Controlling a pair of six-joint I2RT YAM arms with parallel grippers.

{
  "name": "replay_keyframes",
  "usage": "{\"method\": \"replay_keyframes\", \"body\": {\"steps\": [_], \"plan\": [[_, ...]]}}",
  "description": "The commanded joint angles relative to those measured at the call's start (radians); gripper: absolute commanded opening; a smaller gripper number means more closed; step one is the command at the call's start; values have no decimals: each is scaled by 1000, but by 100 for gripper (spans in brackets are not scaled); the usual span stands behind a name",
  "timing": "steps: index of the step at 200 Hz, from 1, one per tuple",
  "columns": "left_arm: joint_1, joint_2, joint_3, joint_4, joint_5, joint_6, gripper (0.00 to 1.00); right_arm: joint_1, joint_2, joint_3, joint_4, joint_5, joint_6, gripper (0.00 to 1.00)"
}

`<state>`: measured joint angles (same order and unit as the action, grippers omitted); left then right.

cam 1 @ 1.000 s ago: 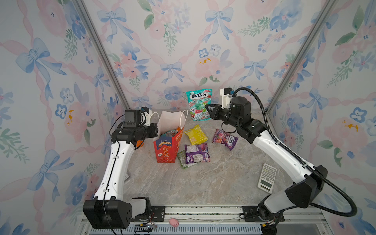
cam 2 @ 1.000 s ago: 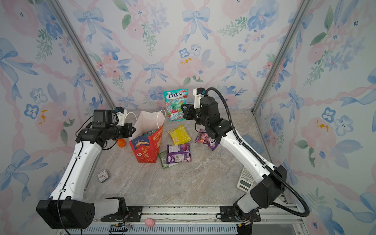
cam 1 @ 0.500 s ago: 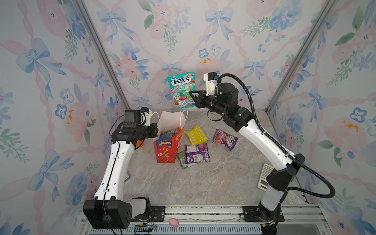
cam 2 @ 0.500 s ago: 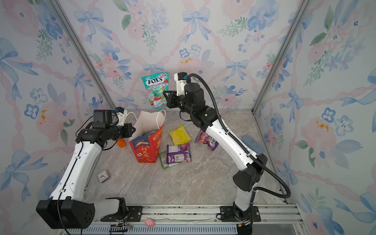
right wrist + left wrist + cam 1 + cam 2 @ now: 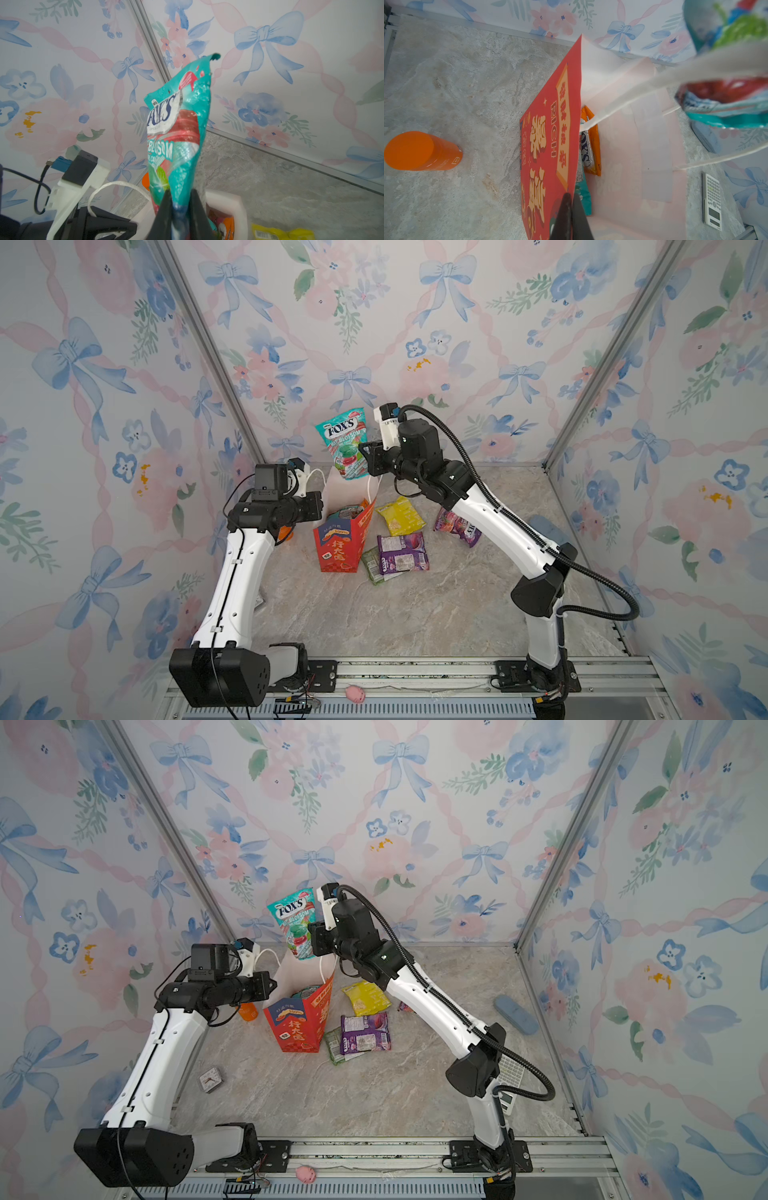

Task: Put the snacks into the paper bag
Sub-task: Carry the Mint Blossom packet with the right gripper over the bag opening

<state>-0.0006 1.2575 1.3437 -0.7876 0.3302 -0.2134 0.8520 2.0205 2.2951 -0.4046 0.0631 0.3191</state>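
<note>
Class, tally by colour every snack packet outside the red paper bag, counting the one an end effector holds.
Teal packet: 1, in the right end effector
Yellow packet: 1
Purple packets: 2
Green packet: 1
Total: 5

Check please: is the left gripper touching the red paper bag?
Touching. The left wrist view shows the left gripper shut on the paper bag, the edge of its red wall pinched between the jaws.

The left arm (image 5: 241,572) and right arm (image 5: 498,522) wear glossy white shells with black joints — a ribbed black hose (image 5: 598,578) runs along the right.
</note>
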Motion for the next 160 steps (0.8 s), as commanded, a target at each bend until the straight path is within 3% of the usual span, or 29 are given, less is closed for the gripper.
{"method": "replay_keyframes", "body": {"steps": [1, 60, 160], "plan": [[-1, 5, 2, 8, 5, 6, 0, 25, -48, -27, 18, 83, -59, 0], [-1, 3, -3, 7, 4, 8, 0, 36, -164, -243, 70, 144, -54, 0], [-1, -11, -8, 7, 6, 4, 0, 83, -228, -408, 126, 120, 61, 0]]}}
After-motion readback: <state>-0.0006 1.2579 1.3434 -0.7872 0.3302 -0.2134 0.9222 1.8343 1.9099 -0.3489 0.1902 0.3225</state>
